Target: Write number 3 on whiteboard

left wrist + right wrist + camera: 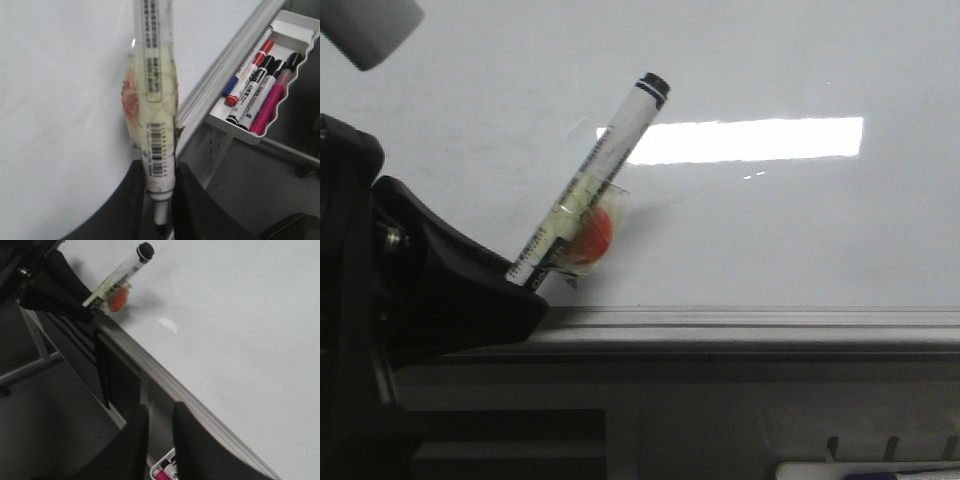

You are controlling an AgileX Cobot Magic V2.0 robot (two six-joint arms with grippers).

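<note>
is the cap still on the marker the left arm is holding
Capped. A black cap covers the upper end of the marker in the left gripper, which is tilted near the whiteboard.

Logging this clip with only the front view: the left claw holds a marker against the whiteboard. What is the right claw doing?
Observer: The right claw holds nothing, and its jaws are slightly apart.
Operator: Any writing beyond my frame?
Observer: None. The right wrist view shows a long stretch of whiteboard with no black line on it.
Operator: What is in the tray at my lower right?
Observer: The tray holds spare markers: red, blue, black and pink.
</note>
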